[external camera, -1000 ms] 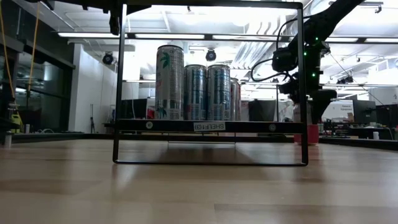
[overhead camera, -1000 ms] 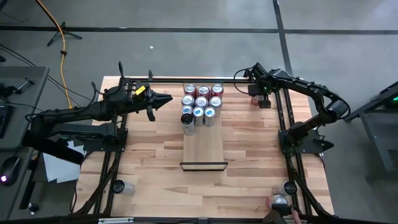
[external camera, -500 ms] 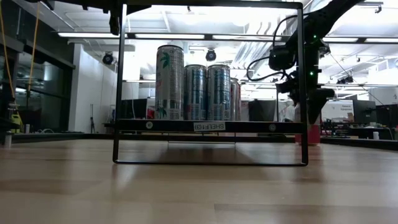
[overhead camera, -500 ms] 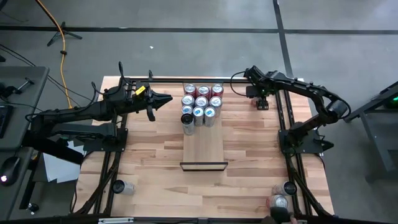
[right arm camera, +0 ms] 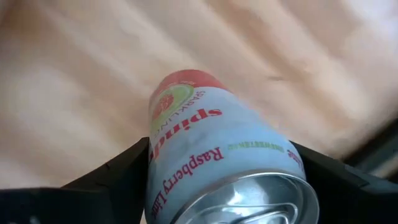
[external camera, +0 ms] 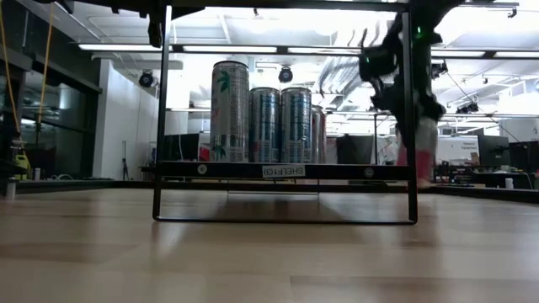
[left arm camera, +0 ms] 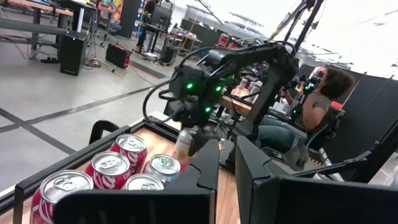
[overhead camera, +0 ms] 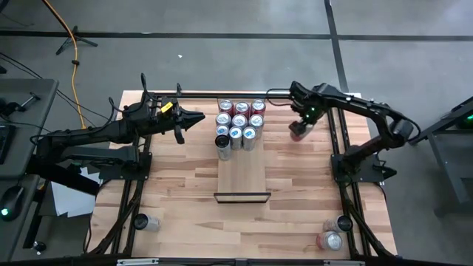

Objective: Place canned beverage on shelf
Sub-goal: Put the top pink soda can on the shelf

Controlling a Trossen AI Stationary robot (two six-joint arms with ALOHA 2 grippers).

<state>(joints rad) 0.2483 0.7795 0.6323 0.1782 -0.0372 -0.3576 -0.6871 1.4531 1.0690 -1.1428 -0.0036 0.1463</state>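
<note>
While the shelf [overhead camera: 242,171] is standing mid-table with cans [overhead camera: 240,122] crowding its far end, the right gripper [overhead camera: 298,127] is carrying a raspberry can [right arm camera: 219,160] just right of them, fingers wide and clamped on its sides; it should stay upright. The left gripper [overhead camera: 194,118] is waiting clenched, empty.

Robotics lab, concrete floor [overhead camera: 222,52], ceiling strip lights [external camera: 278,48], equipment-laden workbenches [left arm camera: 37,7], seated person [left arm camera: 311,109]

Shelf [overhead camera: 242,174] with cans [overhead camera: 240,123] atop
</note>
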